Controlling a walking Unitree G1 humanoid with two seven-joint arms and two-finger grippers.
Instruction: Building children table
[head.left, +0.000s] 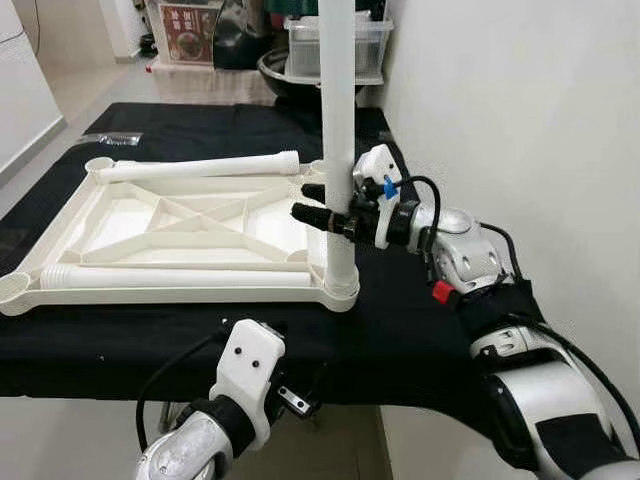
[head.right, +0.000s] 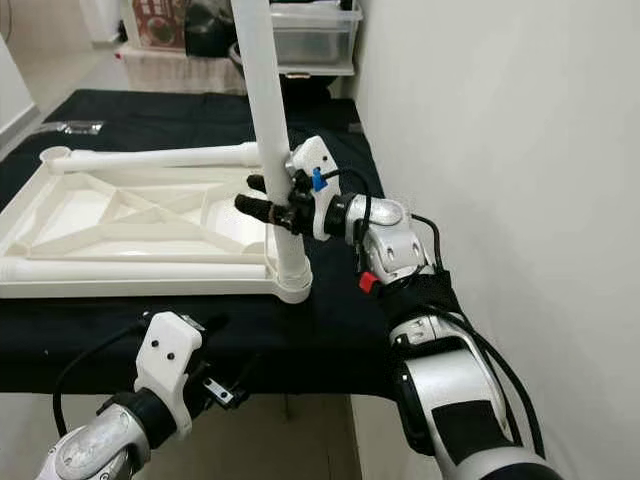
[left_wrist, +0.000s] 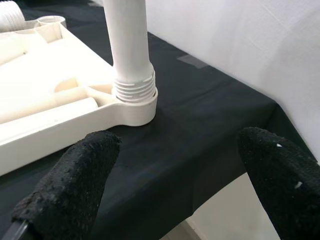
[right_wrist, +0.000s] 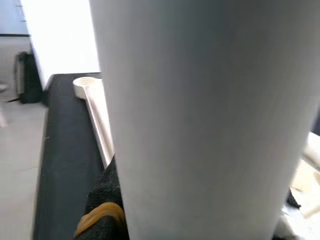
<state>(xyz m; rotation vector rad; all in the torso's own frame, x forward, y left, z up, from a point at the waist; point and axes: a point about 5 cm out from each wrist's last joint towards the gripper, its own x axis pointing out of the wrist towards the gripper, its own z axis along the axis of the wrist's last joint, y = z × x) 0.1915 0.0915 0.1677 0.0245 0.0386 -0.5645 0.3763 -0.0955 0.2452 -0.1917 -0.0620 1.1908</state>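
Observation:
A cream-white tabletop (head.left: 130, 225) lies upside down on the black-covered table (head.left: 400, 330). One white leg (head.left: 338, 150) stands upright in its near right corner socket (left_wrist: 135, 105), with some thread showing above the socket. My right gripper (head.left: 318, 203) is shut on this leg low down, one finger (right_wrist: 102, 200) pressed against it. Two more legs lie on the tabletop, one along the far edge (head.left: 200, 166) and one along the near edge (head.left: 170, 277). My left gripper (left_wrist: 175, 185) hangs open near the table's front edge, facing the socket corner.
A white wall (head.left: 520, 100) runs close along the table's right side. A clear plastic box (head.left: 335, 45) and a dark bowl (head.left: 275, 68) stand behind the table. A small plastic bag (head.left: 108, 139) lies on the cloth at the far left.

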